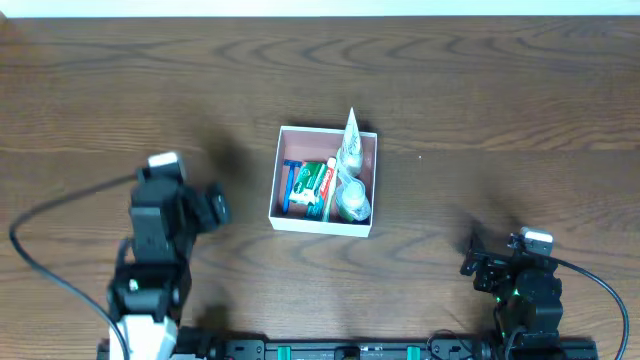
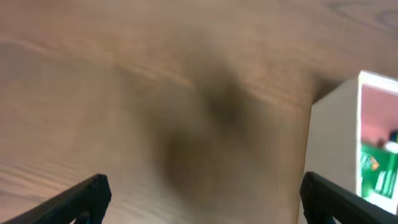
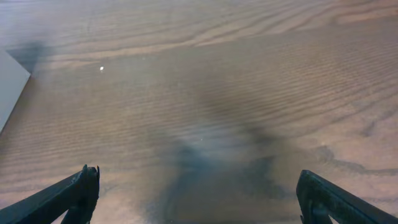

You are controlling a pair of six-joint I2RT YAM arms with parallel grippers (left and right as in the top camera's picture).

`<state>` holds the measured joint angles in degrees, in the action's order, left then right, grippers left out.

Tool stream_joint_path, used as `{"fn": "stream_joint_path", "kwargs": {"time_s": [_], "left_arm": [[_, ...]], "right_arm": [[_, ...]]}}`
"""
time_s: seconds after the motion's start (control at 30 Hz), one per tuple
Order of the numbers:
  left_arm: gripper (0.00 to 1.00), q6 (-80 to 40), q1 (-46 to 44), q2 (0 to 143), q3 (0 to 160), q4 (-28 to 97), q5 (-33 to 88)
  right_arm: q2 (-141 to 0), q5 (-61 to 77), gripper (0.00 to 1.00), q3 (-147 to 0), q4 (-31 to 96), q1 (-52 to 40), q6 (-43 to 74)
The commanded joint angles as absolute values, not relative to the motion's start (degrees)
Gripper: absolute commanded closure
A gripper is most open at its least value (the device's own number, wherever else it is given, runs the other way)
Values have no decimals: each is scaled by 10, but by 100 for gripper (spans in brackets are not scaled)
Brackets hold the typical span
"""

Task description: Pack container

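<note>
The container is a small square white-walled box with a pink-brown inside, at the table's middle. It holds a blue razor, a green and white box, a white tube leaning on the far rim, and a clear wrapped item. My left gripper is open and empty, left of the container; its wrist view shows the container's white wall at the right. My right gripper is open and empty, near the front right; its wrist view shows bare wood.
The wood table runs to a pale far edge. A white corner of the container shows at the left of the right wrist view. Black cables trail from both arms near the front edge.
</note>
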<state>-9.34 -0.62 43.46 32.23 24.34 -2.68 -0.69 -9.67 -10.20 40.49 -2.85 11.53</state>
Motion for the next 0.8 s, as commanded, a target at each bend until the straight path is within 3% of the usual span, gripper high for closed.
{"fn": "stream_joint_path", "kwargs": {"time_s": [0.0,0.33,0.77], "left_arm": [[2,-114,8,365,265,234,-6],[2,-117,13,211,167,277,7],[2,-118,13,154,96,278,11]], "right_arm": [[-3,-96,1,-100,406,-26,122],[-3,-96,1,-100,406,-26,122],[-3,-96,1,-100,406,-26,122]]}}
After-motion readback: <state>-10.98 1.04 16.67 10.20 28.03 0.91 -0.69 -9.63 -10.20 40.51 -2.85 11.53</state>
